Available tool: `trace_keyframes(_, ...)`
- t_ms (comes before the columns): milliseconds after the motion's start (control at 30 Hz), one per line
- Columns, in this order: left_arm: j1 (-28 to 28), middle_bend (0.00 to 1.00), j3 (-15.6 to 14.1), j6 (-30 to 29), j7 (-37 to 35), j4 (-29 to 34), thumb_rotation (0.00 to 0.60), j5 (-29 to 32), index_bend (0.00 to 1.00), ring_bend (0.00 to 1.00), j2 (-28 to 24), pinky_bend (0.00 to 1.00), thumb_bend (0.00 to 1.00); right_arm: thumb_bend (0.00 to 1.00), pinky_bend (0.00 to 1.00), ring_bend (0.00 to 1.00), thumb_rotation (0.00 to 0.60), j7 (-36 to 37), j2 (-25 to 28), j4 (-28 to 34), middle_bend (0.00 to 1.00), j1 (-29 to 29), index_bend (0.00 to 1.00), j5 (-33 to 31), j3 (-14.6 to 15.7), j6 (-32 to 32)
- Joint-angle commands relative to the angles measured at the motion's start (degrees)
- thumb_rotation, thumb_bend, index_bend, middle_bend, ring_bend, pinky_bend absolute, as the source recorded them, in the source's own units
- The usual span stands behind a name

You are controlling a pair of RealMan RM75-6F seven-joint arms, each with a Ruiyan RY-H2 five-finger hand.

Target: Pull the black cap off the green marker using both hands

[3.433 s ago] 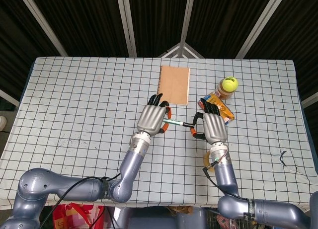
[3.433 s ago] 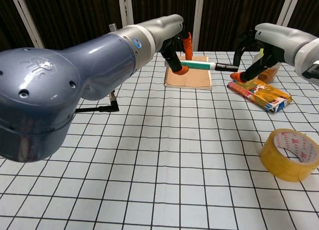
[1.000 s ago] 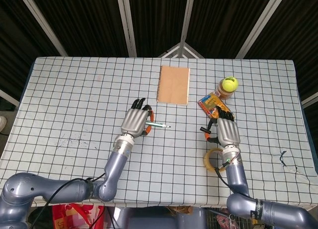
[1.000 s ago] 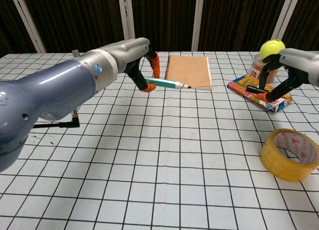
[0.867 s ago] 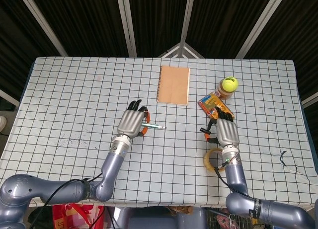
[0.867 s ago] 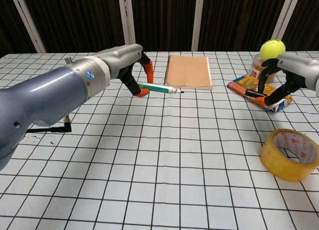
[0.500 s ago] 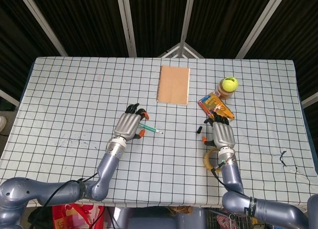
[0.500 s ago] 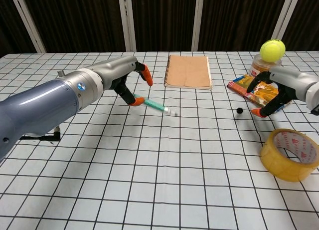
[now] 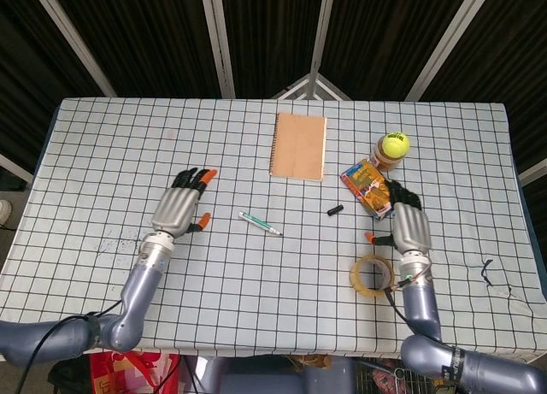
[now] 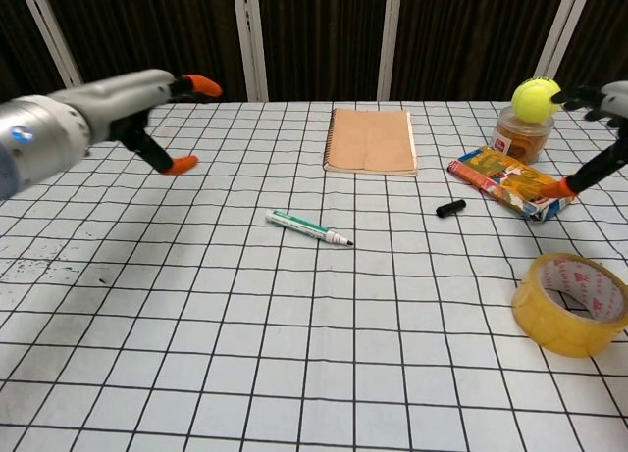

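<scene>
Green and white, the marker (image 9: 260, 223) lies flat on the checked table (image 9: 111, 155), near the middle, with its dark tip uncovered and pointing toward my right side. The black cap (image 9: 335, 210) lies alone on the table, apart from the marker, between it and the colourful packet (image 9: 369, 187). Nothing touches either of them.

My left hand (image 9: 181, 211) is well to the left of the marker. Its fingers (image 10: 200, 83) are spread apart and they hold nothing; in the chest view I see the orange fingertips separated. My right hand (image 9: 409, 226) is on the other side, just beside the packet and beyond the roll of yellow tape (image 10: 570, 304). Its fingers are also apart and empty, as far as I can see; in the chest view only part of it shows at the frame edge.

Behind the marker lies a brown notebook (image 9: 299, 145), closed. At the far right a yellow tennis ball (image 9: 394, 142) sits on top of a small jar (image 10: 518, 136), just behind the packet.
</scene>
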State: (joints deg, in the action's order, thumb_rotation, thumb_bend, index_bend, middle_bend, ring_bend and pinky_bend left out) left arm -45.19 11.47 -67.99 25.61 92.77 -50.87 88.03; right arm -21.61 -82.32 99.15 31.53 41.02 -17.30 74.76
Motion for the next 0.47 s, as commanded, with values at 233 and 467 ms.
trace_keyframes(233,12.0,0.08,-6.2,-9.5,-7.1,7.2,0.600,-8.3,0.05,0.00,-13.7,0.00,0.54,0.18,0.00,0.04,0.600,4.6,9.3,-2.9,0.03,-7.8,0.12,9.5,4.5,3.9)
trace_keyframes(467,17.5,0.07,-8.3,-9.9,-13.4,7.8,0.600,-10.3,0.05,0.00,-20.2,0.00,0.54,0.18,0.00,0.03,0.600,7.0,11.9,-7.2,0.03,-10.7,0.12,15.8,8.0,3.4)
